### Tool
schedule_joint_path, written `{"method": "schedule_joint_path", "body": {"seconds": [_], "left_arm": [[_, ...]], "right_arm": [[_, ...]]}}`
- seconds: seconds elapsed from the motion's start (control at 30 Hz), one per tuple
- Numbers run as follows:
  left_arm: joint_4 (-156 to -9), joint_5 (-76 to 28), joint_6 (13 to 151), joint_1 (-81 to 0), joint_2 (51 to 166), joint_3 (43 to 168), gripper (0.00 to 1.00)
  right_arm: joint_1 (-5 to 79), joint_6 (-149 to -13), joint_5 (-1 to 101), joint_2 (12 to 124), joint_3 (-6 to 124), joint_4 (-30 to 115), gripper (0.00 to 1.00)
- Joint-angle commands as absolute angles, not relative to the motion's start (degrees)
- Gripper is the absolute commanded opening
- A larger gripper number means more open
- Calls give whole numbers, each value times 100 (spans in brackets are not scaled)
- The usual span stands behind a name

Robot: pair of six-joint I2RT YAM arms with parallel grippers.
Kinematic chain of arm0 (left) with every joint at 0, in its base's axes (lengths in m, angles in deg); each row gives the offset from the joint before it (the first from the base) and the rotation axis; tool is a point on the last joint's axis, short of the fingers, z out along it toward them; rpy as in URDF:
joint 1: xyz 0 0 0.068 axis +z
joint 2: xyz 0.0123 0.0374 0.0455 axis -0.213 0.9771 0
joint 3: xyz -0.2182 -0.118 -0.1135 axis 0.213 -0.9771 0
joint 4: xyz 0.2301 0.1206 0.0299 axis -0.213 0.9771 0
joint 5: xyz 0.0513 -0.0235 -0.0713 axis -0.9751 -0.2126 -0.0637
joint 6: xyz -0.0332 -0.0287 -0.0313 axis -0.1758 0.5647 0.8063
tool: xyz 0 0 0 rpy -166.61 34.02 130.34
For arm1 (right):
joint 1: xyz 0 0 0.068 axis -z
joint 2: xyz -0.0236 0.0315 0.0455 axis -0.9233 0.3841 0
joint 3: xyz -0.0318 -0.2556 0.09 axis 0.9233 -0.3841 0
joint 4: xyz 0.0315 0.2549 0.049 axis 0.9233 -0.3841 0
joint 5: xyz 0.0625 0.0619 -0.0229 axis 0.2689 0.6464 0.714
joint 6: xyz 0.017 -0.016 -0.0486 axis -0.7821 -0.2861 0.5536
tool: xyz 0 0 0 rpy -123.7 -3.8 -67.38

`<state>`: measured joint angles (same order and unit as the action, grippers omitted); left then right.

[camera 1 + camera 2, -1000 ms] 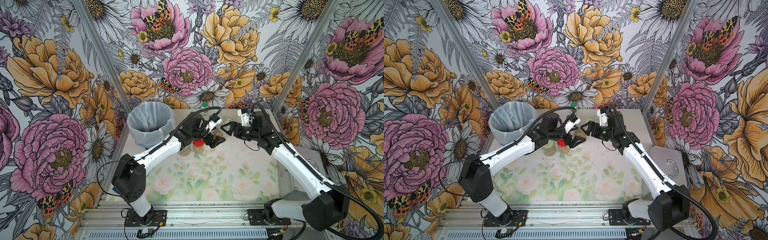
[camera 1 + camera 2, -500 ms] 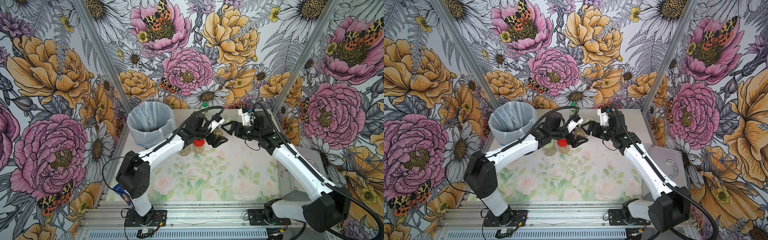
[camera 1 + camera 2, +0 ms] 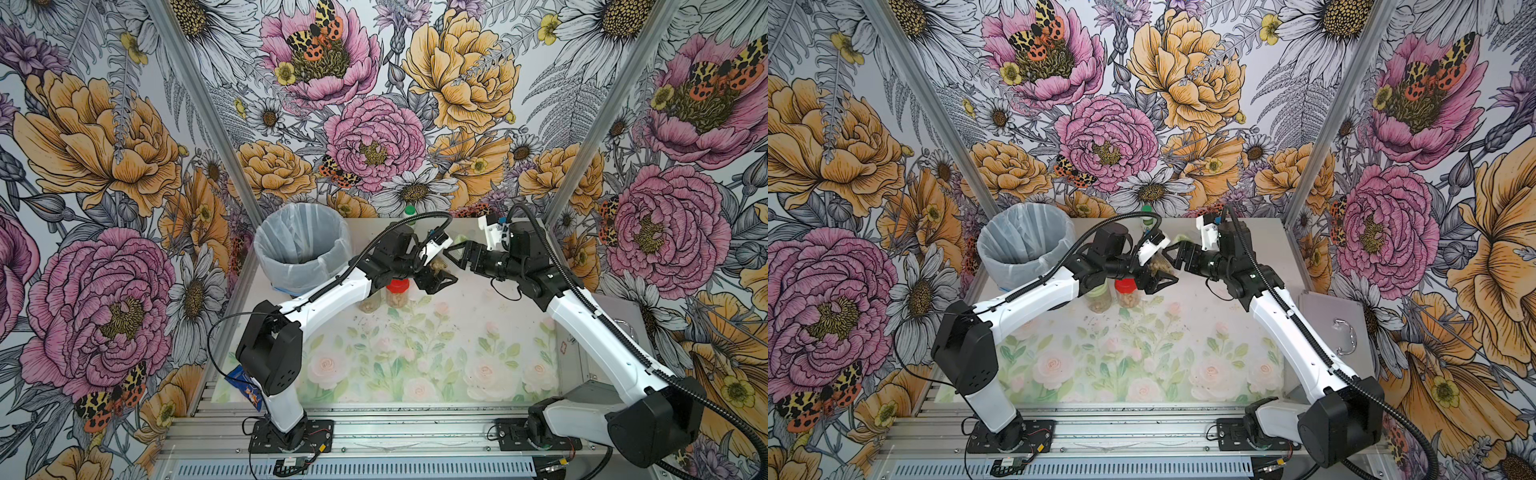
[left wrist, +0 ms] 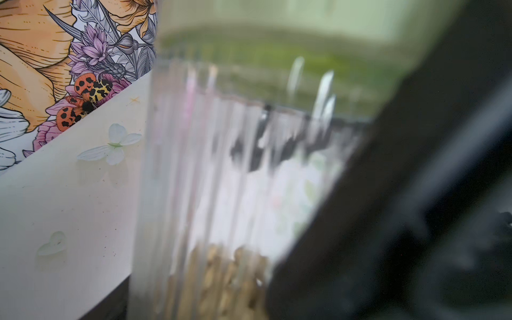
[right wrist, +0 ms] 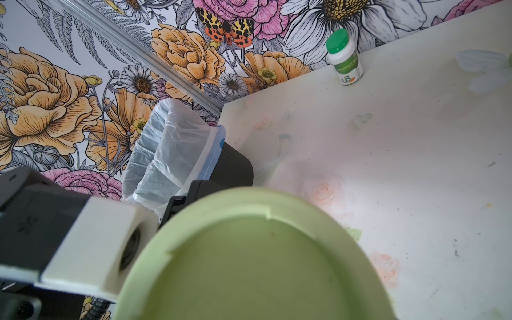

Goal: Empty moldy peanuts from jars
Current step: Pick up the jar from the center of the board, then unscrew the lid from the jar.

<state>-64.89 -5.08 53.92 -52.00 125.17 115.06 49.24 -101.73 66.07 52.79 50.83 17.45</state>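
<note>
Task barely begun: no nuts visible in lined bin (image 3: 291, 270); red-lidded jar (image 3: 397, 293) and green-lidded jar (image 3: 1099, 297) stand capped, nuts inside; third jar (image 3: 437, 266), moldy peanuts (image 4: 227, 279) inside, sits between left gripper (image 3: 436, 280), fingers flanking glass, clamp undeterminable, and right gripper (image 3: 455, 254), fingers closed on pale green lid (image 5: 263, 263).

Front of mat (image 3: 415, 357) free except blue packet at L corner; bin (image 3: 299, 262), jars (image 3: 397, 296) crowd back L.
</note>
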Motion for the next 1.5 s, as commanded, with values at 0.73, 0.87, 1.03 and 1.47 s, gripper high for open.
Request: {"method": "schedule_joint_path", "body": {"seconds": [0.73,0.87,1.03,1.47], "left_arm": [[-7390,-1273,5530,-5019,12114,10868,47],[-7724,-1356,5603,-5011,12003,10669,45],[-7955,-1601,5596,-5026,11814,10449,45],[-10672,-3567,4791,-5716,11270,8992,45]], "right_arm": [[4918,-10312,6878,4987,5131,2201,95],[4930,-10268,6846,4969,5127,2125,98],[5047,-10258,6686,4788,5139,1954,99],[5797,-10739,7719,5623,6937,-826,92]]}}
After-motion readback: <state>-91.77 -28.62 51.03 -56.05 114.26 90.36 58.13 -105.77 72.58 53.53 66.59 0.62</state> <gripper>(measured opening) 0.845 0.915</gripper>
